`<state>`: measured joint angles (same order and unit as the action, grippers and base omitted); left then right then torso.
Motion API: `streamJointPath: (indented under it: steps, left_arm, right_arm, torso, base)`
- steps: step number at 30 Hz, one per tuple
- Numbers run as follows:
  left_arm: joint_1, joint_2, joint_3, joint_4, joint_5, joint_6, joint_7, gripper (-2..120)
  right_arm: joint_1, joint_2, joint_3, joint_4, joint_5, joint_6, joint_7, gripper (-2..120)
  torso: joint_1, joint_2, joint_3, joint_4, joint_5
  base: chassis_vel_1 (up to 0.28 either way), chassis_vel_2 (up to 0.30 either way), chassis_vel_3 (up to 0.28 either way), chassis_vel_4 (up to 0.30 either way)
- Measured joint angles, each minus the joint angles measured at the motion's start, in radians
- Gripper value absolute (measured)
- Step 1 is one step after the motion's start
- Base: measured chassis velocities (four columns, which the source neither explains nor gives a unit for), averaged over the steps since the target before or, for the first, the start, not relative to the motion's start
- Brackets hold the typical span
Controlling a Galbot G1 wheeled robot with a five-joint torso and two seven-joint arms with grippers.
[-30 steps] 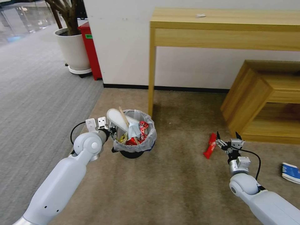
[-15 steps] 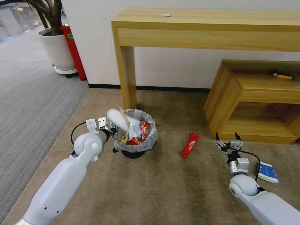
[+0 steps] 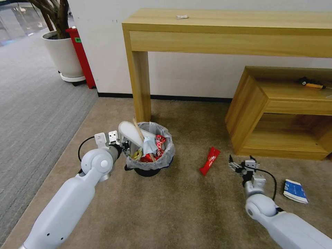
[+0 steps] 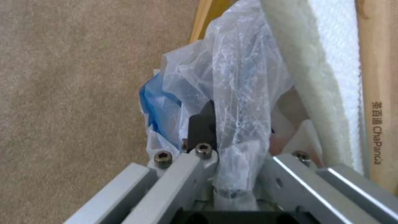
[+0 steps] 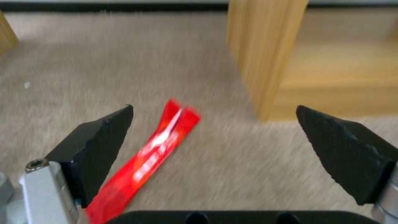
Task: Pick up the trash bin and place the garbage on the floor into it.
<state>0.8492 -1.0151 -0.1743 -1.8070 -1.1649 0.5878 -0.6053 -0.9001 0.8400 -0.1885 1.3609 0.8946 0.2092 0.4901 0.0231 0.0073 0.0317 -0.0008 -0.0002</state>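
Note:
The trash bin (image 3: 151,157), black with a crinkled white bag, sits low over the beige floor (image 3: 180,207). It holds a white slipper (image 3: 129,131), a wooden stick (image 3: 138,129) and red wrappers (image 3: 159,141). My left gripper (image 3: 124,145) is shut on the bin's near rim; the left wrist view shows the bag (image 4: 232,93) pinched in my left gripper (image 4: 226,137). A red wrapper (image 3: 209,160) lies on the carpet right of the bin. My right gripper (image 3: 240,163) hangs open just right of it. The right wrist view shows the wrapper (image 5: 153,155) near one fingertip (image 5: 99,140).
A blue-white carton (image 3: 294,190) lies on the carpet to my right. A wooden desk (image 3: 224,27) stands behind, with its leg (image 3: 141,86) just past the bin. A low wooden shelf unit (image 3: 276,114) is at the right. The plant pot (image 3: 62,55), red box (image 3: 81,55) and grey carpet (image 3: 34,103) are at the left.
The camera swung, shifting the whole scene leftward in the picture. My right gripper has since dropped lower and nearer the red wrapper. The left gripper keeps its hold on the bin.

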Motion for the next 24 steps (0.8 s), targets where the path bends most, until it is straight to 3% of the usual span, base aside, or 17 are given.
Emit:
streamJointPath:
  steps: [10, 24]
  left_arm:
    - [0.033, 0.016, -0.021, -0.07, -0.017, 0.002, -0.011, 0]
    - [0.067, 0.018, -0.03, -0.122, -0.025, 0.003, -0.016, 0]
  right_arm:
    - [0.149, 0.126, -0.085, -0.19, 0.14, -0.08, 0.0, 100]
    - [0.184, 0.321, 0.019, -0.309, 0.175, -0.152, 0.021, 100]
  torso:
    - [0.0, 0.0, 0.0, -0.0002, -0.0001]
    - [0.0, 0.0, 0.0, 0.0001, -0.0002]
  base:
    - [0.0, 0.0, 0.0, 0.0]
    - [0.0, 0.0, 0.0, 0.0]
